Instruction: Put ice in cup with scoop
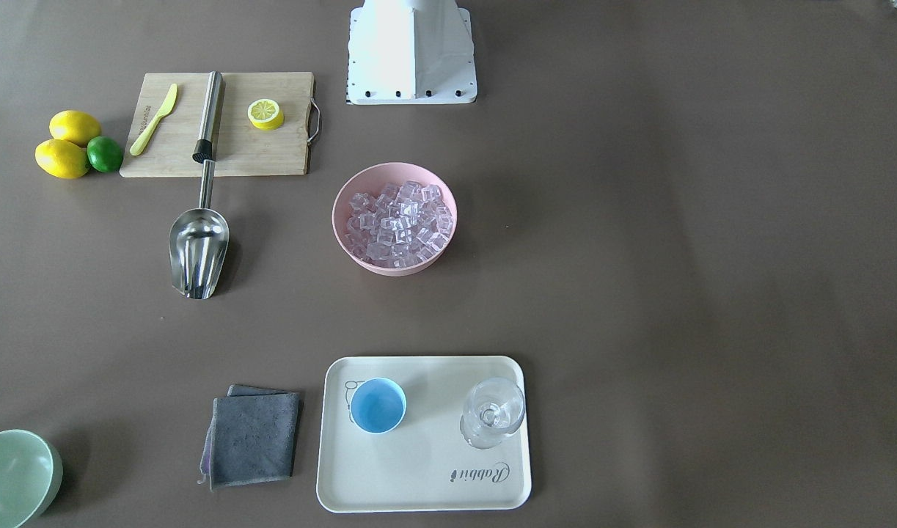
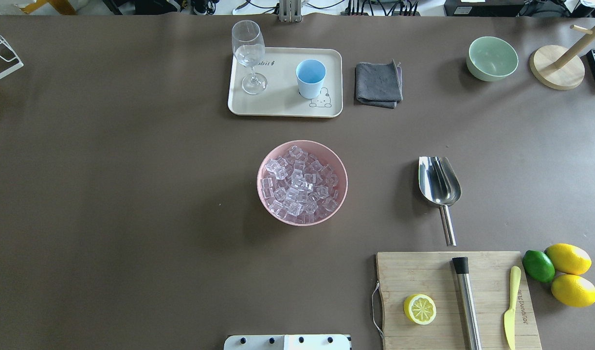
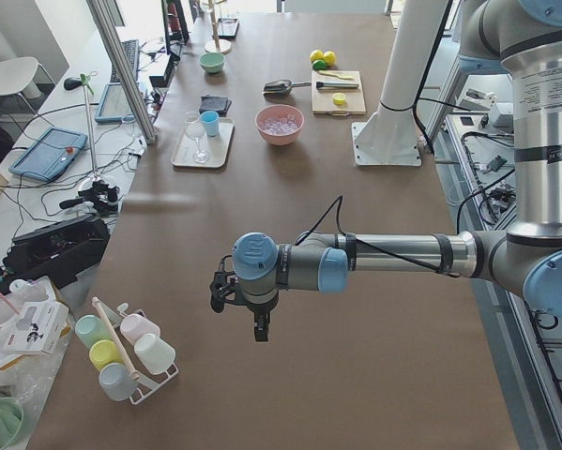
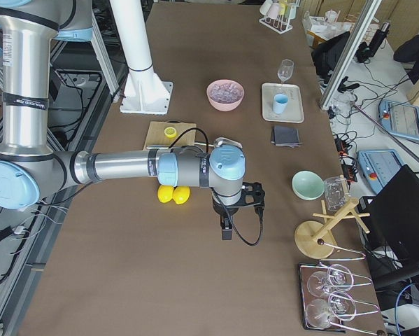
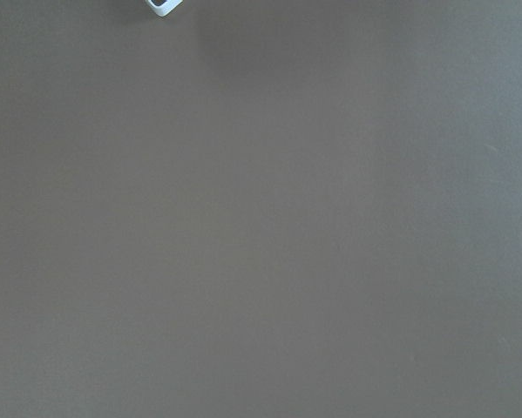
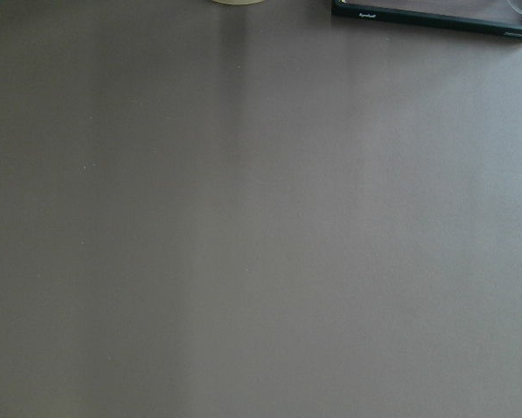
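The left claw point(image 3: 260, 326) hangs over the bare brown surface point(image 5: 261, 226). It shows only in a side view, so I cannot tell its opening, but it holds nothing; likewise the right claw point(image 4: 225, 229). Well away from both, the cream rectangular tray point(image 2: 282, 104) reads "Rabbit" in the front-facing view; overhead, the clear stemmed glass point(image 2: 248, 53) hides part of the word. The tray carries the small light-blue cup point(image 2: 311, 78). Clear glossy ice cubes point(image 2: 299, 187) fill the round pink bowl point(image 2: 260, 183). The shiny steel scoop point(image 2: 439, 184) lies nearer the right claw, near the wooden cutting board point(image 2: 423, 272), whose lettering is unreadable.
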You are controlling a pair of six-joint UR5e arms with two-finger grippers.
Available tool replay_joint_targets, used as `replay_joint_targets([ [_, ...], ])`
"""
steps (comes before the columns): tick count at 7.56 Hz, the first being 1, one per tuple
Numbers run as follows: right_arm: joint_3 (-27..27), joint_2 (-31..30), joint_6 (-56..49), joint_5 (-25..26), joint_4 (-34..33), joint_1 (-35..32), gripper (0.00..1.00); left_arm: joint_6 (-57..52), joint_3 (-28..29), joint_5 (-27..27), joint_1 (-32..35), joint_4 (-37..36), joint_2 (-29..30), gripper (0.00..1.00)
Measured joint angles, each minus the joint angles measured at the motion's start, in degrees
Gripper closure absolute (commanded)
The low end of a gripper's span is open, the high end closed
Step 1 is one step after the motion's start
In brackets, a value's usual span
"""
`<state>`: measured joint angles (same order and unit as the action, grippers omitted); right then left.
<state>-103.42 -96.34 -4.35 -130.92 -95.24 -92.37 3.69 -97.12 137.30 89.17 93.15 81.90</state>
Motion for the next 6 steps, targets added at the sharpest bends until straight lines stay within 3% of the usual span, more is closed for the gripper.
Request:
replay_joint_targets([
  [4,-1.57,0.79,0.23,-0.50,1.37,1.26,0.01,-0.04,-1.41,0.70,1.26,-0.07,-0.06,0.02],
  [6,-4.03,1.75,6.99,-0.46,2.20,6.35,0.01,-0.08,-1.43,1.20,1.64,-0.14,-0.07,0.02],
])
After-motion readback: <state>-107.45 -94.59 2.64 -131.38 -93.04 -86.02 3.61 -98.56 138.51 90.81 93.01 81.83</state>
